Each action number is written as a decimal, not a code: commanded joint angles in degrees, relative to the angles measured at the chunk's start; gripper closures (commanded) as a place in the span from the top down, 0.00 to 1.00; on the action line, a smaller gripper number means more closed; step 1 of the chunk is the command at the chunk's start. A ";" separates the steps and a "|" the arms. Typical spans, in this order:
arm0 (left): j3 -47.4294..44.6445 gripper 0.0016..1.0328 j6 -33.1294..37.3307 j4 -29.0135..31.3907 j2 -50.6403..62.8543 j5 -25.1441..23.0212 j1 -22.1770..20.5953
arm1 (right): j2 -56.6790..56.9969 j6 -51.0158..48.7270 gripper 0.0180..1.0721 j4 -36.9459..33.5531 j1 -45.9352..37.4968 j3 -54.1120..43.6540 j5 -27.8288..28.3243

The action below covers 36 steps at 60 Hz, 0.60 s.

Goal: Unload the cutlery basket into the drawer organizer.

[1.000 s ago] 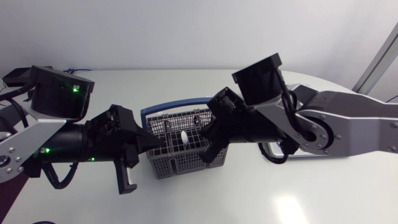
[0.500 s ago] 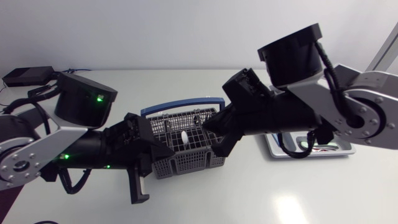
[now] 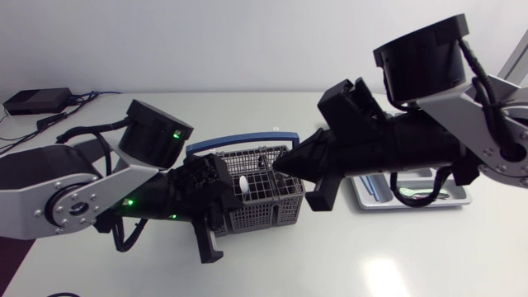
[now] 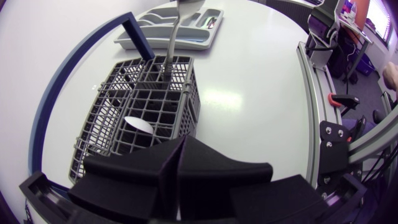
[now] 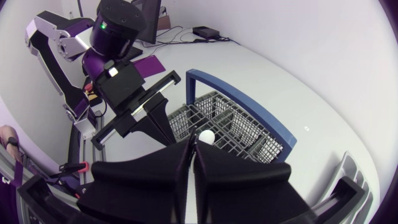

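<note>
Item: cutlery basket [image 3: 266,213], grey mesh with blue handle [image 3: 235,145], standing mid-surface [image 3: 371,256]; contents seen: one white spoon [image 3: 244,183] upright in a middle cell, one grey utensil [image 4: 171,43] upright in a cell by the handle. Item: drawer organizer [image 3: 412,204], well apart from the basket on the right arm's side, partly hidden under that arm, a few pieces lying in its compartments. Left tool [image 4: 182,142]: fingers pressed together, nothing between them, tips at the basket's wall on the side away from the organizer. Right tool [image 5: 191,146]: fingers closed on the grey utensil, drawing it up, tips above the basket's rim on the organizer side, white spoon just ahead of them. Step in hand, as judged: taking a piece out of the basket, the grey utensil. Handling notes: keep the right tool's fingers clamped on the grey utensil and lift straight up so the shaft clears its cell without snagging the mesh; the basket looks light, so the left tool resting against its wall should keep it from dragging or tipping
</note>
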<state>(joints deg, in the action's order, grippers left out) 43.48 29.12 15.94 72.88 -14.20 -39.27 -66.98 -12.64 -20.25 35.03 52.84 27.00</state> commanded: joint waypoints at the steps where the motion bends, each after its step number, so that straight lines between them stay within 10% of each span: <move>1: 1.69 0.17 -2.23 -1.35 2.26 1.45 -0.99 | 1.41 -1.51 0.06 -1.02 -1.28 1.57 2.26; 36: 2.66 0.17 -3.99 -4.96 4.55 4.00 -2.92 | 3.79 -2.03 0.06 -6.73 -7.69 6.31 13.16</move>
<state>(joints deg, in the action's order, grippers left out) 44.53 26.57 11.88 76.90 -10.37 -41.50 -64.88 -13.78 -26.02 27.90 56.66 38.68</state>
